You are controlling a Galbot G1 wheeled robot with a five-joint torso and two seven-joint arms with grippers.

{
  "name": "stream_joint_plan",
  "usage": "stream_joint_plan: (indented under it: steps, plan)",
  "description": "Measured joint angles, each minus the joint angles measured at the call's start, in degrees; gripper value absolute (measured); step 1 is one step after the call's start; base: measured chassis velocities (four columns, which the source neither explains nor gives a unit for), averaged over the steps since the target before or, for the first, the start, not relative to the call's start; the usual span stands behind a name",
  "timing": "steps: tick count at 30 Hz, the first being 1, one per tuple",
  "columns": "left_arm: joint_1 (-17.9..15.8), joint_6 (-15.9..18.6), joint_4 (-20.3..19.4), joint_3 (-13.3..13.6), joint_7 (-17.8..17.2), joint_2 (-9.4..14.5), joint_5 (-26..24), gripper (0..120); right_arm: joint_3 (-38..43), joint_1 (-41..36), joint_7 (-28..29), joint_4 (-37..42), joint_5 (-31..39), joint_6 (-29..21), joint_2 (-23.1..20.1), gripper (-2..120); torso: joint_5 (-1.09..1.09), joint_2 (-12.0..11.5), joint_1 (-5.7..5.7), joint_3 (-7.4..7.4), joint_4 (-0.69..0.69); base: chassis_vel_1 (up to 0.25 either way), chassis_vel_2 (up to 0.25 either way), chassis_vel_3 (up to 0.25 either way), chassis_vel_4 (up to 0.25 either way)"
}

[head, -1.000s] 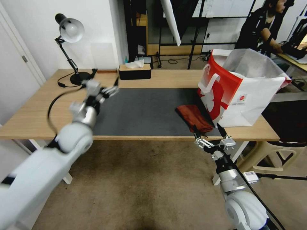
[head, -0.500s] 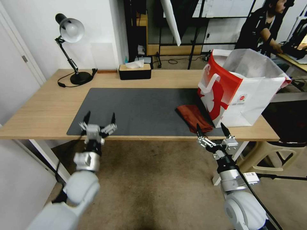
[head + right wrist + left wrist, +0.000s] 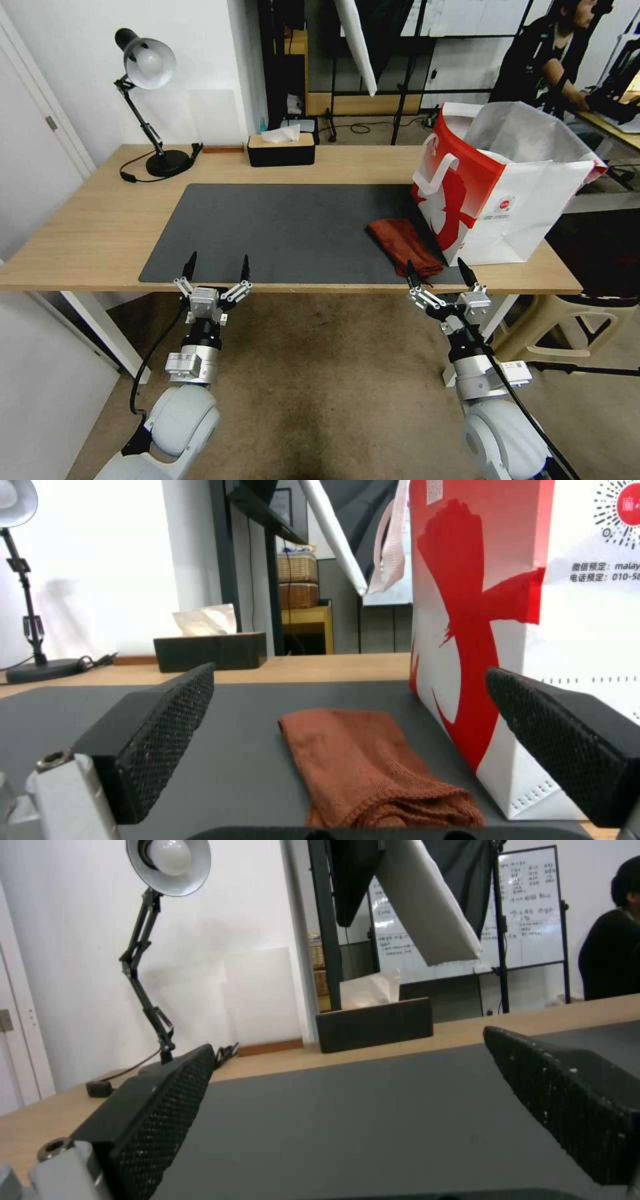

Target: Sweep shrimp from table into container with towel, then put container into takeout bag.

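Note:
The dark rust-red towel (image 3: 405,247) lies folded on the grey mat (image 3: 287,230) of the wooden table (image 3: 87,233), beside the red and white takeout bag (image 3: 507,180), which stands open at the table's right end. My right gripper (image 3: 434,270) hovers open at the front edge, just short of the towel (image 3: 373,765), with the bag (image 3: 533,630) on its far right. My left gripper (image 3: 218,267) is open and empty at the front edge by the mat's left corner, its fingers (image 3: 160,1110) facing along the mat. The shrimp and the container are out of view.
A desk lamp (image 3: 148,67) stands at the table's back left with its cable beside it. A black tissue box (image 3: 281,148) sits at the back middle. A beige chair (image 3: 567,320) is under the table's right end.
My left arm has pulled back from above the table's left side and come down to the front edge. The right gripper has barely moved.

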Motion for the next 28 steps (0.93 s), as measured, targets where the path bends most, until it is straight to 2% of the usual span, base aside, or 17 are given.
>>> stream_joint_plan:
  steps: [28]
  plan:
    - [-0.38, 0.27, 0.06, 0.16, -0.03, 0.17, -0.34, 100, -0.01, -0.01, 0.02, 0.01, 0.06, -0.06, -0.05, 100, 0.0, 0.0, 0.0, 0.0, 0.01, 0.0, 0.0, 0.0, 0.0]
